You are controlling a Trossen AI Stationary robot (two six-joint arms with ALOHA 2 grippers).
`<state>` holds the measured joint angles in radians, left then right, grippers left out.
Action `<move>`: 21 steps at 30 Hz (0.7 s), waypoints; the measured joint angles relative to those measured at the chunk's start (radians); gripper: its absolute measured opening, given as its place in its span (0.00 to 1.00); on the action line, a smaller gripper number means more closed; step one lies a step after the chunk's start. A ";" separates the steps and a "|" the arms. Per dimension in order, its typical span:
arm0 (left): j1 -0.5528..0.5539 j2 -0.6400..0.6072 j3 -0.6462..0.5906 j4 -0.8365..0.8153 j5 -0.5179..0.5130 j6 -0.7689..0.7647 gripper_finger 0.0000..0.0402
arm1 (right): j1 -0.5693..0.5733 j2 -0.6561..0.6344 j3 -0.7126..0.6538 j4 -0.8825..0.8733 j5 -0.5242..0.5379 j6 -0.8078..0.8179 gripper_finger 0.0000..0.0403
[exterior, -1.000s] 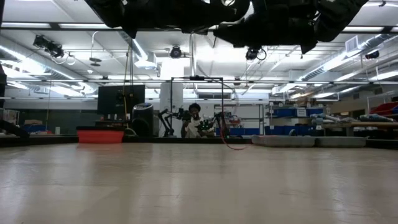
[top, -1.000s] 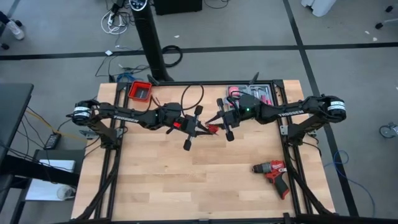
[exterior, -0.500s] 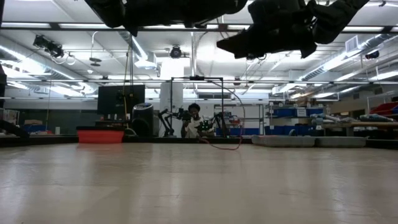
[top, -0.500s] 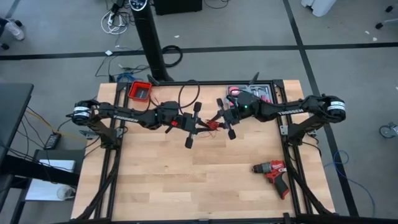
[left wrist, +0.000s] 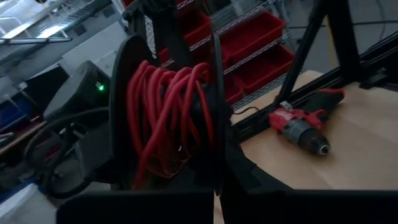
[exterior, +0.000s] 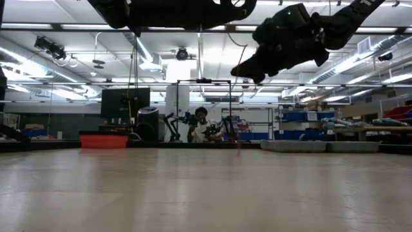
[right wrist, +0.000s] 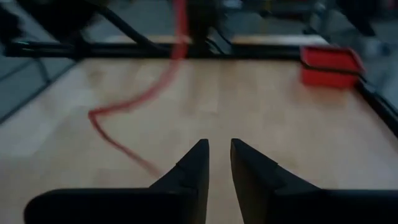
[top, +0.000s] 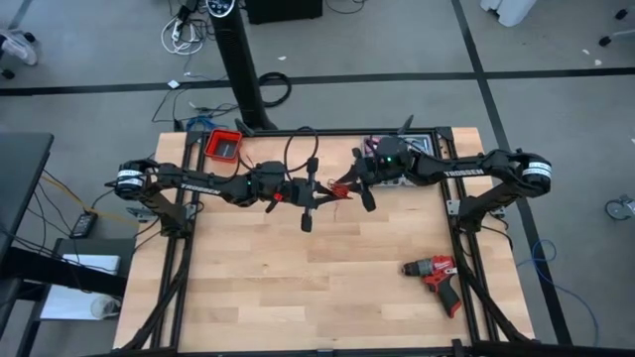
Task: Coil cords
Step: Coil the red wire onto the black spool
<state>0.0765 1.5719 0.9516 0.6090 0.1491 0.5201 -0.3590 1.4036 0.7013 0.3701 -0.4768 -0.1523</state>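
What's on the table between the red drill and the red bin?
In the high view, nothing rests on the wood between the drill and the bin; both raised grippers and the red cord hang above that stretch.

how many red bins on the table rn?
1: a red bin at the table's far-left corner, behind the left arm. The tool tray behind the right arm is partly hidden, so more may sit there.

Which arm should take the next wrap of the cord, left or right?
Probably the right. The left end effector is shut on the coil, so it's occupied. The right end effector holds nothing, and the loose cord trails just ahead of it.
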 joint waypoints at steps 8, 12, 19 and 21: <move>0.000 0.000 0.000 -0.001 -0.052 0.001 0.01 | 0.023 -0.055 0.000 -0.175 0.224 -0.078 0.15; 0.000 0.000 0.000 -0.001 -0.064 0.000 0.01 | 0.072 -0.070 0.000 -0.204 0.248 -0.192 0.15; 0.000 0.000 0.000 -0.006 -0.073 -0.003 0.01 | 0.121 -0.077 0.000 -0.227 0.307 -0.181 0.15; 0.000 0.001 0.000 -0.006 -0.073 -0.023 0.01 | 0.120 -0.085 0.000 -0.225 0.298 -0.127 0.15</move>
<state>0.0765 1.5725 0.9516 0.6033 0.0757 0.4974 -0.2387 1.3189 0.7013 0.1449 -0.1784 -0.2794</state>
